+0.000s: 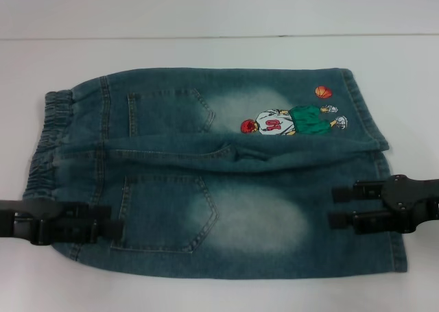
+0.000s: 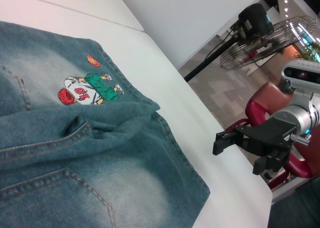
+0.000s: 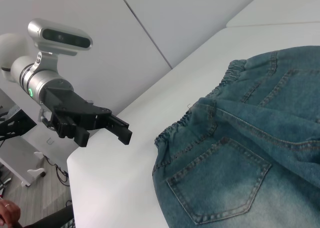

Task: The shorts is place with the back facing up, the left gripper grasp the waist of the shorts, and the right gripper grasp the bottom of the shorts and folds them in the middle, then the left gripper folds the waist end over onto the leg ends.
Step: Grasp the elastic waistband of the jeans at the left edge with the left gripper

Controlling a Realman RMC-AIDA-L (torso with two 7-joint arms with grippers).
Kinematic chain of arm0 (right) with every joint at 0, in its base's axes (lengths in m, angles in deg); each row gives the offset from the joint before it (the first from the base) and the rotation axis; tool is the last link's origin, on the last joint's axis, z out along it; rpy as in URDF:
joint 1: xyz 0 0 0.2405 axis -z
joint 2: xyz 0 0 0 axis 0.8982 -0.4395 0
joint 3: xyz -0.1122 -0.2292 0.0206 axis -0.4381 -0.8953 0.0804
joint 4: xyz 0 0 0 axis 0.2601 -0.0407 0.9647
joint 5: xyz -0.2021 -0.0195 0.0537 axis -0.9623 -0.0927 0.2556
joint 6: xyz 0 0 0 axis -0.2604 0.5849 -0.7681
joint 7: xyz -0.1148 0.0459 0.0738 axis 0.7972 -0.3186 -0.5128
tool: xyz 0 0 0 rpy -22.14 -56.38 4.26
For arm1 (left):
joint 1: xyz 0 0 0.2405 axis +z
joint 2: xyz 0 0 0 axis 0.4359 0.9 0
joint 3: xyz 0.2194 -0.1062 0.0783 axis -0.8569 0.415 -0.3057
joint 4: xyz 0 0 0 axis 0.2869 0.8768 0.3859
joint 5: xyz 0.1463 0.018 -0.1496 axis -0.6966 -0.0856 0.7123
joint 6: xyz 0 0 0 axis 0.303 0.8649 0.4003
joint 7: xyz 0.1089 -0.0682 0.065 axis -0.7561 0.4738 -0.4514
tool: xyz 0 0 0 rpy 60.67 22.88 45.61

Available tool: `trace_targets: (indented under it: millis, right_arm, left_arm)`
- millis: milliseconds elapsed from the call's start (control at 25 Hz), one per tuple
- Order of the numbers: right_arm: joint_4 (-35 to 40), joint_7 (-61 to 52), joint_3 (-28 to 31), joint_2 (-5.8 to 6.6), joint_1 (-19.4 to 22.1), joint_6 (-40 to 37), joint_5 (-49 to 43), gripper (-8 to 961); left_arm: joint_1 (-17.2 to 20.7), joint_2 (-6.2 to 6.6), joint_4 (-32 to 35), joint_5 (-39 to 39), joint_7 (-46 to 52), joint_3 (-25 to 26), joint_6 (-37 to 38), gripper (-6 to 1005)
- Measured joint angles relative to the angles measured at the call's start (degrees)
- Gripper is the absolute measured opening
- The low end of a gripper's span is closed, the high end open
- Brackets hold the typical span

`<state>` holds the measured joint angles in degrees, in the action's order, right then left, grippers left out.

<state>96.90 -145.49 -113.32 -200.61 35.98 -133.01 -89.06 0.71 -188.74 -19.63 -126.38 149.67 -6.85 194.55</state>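
You have one pair of shorts (image 1: 219, 175) lying flat on the white table (image 1: 206, 51), back side up, with two patch pockets showing (nothing sits in them that you can see). Your left gripper (image 1: 113, 227) hovers over the near corner of the ruffled waist (image 1: 42, 147), its two fingers spread apart and holding nothing. Your right gripper (image 1: 336, 207) hovers across from it, at the near leg hem (image 1: 394, 209), also spread open and empty. The far leg hem (image 1: 363, 110) lies beyond the right gripper, just past the stitched basketball player (image 1: 291, 120) and his one orange ball (image 1: 322, 92).
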Motion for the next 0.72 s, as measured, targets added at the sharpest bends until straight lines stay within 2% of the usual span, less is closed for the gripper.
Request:
trace_targets:
  millis: [480, 720]
  right_arm:
    - [0.0, -0.04, 0.01, 0.0, -0.2, -0.04, 0.01, 793]
    - [0.0, -0.06, 0.01, 0.0, -0.5, -0.05, 0.01, 792]
  left_arm:
    - [-0.03, 0.03, 0.01, -1.25, 0.83, 0.06, -0.28, 815]
    - [-1.01, 1.18, 2.13, -4.69, 9.75, 0.64, -2.41, 811]
